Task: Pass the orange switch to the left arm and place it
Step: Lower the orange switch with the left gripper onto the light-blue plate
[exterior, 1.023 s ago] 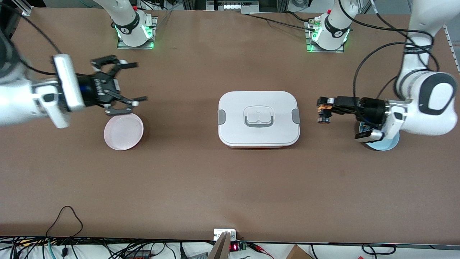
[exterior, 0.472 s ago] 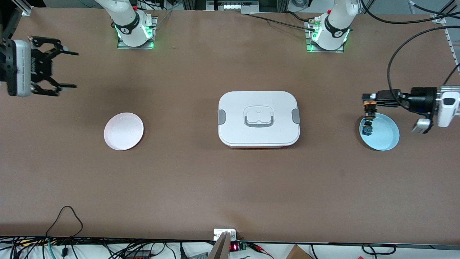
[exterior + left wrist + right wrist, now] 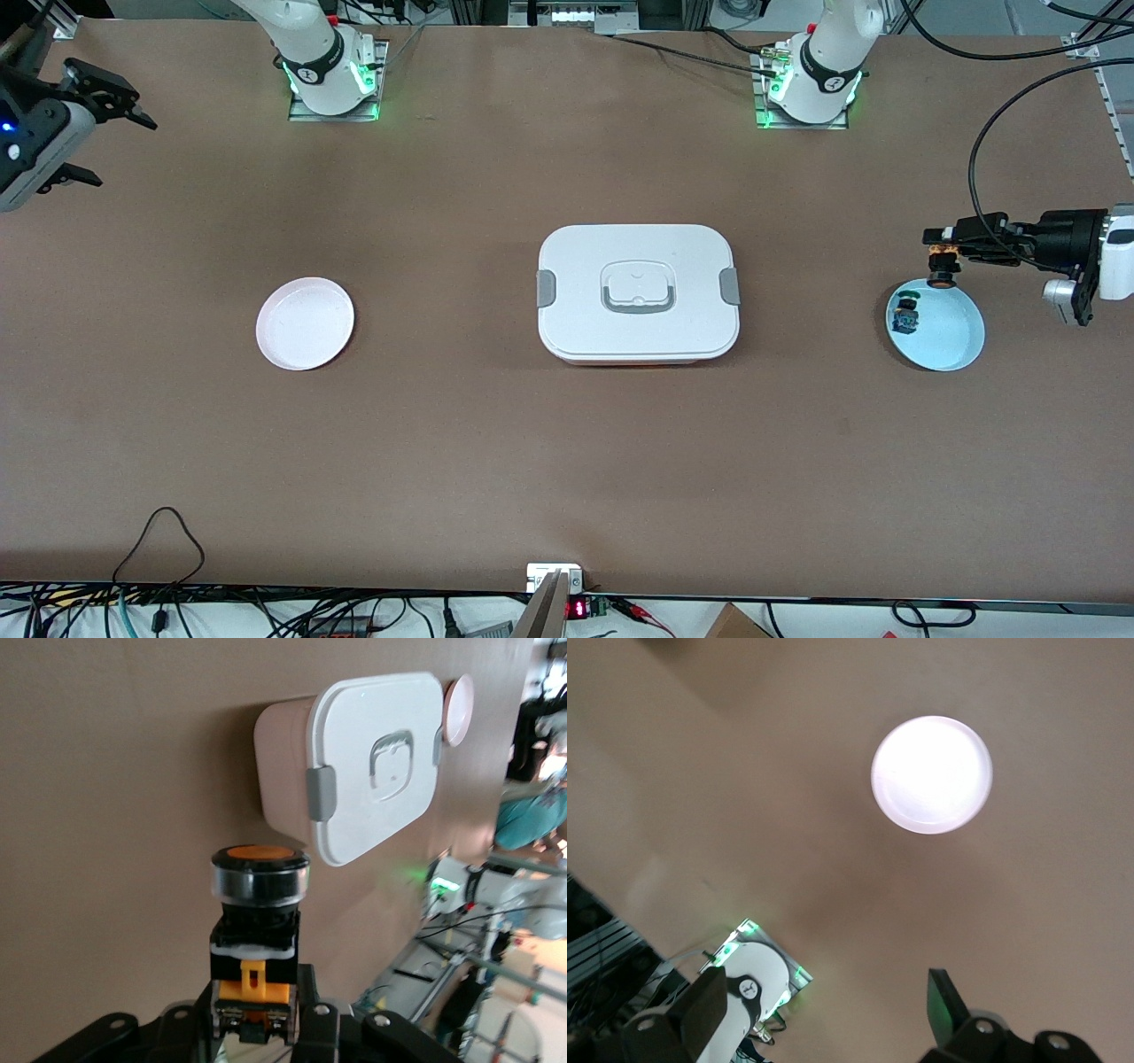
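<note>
My left gripper is shut on the orange switch and holds it in the air over the far rim of the light blue plate. In the left wrist view the switch stands between my fingers, orange cap away from the camera. The white box sits mid-table and also shows in the left wrist view. My right gripper is open and empty, up in the air at the right arm's end of the table. In the right wrist view its fingers stand wide apart.
A blue switch with a green cap lies on the blue plate. An empty pink plate sits toward the right arm's end and shows in the right wrist view. The right arm's base shows there too.
My left gripper has drawn back from beside the box toward the left arm's end with the orange switch. My right gripper has moved from over the pink plate out to the table's end.
</note>
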Controlling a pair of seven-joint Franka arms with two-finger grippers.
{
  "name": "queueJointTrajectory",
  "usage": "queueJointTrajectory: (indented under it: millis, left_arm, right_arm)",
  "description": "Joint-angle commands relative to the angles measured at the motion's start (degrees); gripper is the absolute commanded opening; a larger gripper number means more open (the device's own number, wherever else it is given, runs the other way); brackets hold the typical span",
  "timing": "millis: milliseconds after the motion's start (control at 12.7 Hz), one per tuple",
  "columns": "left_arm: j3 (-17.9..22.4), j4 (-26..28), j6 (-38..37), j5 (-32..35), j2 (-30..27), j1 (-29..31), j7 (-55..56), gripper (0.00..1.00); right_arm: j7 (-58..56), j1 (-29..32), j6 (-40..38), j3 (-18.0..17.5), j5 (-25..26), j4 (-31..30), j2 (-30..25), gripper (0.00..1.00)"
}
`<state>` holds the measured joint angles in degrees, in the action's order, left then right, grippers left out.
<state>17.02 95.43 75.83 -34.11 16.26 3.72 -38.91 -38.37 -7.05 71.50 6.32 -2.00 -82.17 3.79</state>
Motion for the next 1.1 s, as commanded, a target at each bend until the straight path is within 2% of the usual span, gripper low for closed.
queueJointTrajectory:
  millis: [0,157,236,472,630,944,1023]
  left_arm:
    - [-0.84,-1.82,1.51,6.49,0.08,1.54,-11.76,0.0]
    - [-1.81,-1.82,3.52,11.76,0.08,2.69,-20.64,0.0]
    - [-2.16,-1.82,5.62,14.13,0.08,2.79,-25.73,0.0]
    - [-5.58,-2.08,11.6,22.75,0.17,5.5,-36.91,0.0]
    - [-6.47,-2.0,17.13,26.8,1.31,6.39,-44.03,0.0]
    - [-8.92,-1.82,23.82,38.56,3.16,6.39,-45.64,0.0]
    - [-8.93,-1.73,24.8,39.11,3.94,6.39,-45.82,0.0]
  right_arm:
    - [7.24,-0.25,8.79,0.44,1.83,-6.74,-0.98,1.0]
    - [11.01,-0.24,17.5,0.53,1.83,-12.72,-0.89,1.0]
    - [13.39,-0.07,20.58,0.53,1.83,-13.79,-0.54,1.0]
    - [14.55,1.34,22.45,0.71,1.13,-13.02,0.68,1.0]
    - [14.55,1.34,23.68,0.71,1.13,-12.66,0.87,1.0]
    - [17.87,1.16,24.83,0.71,1.04,-12.66,0.87,1.0]
    - [20.33,0.9,24.65,0.62,1.12,-12.66,0.78,1.0]
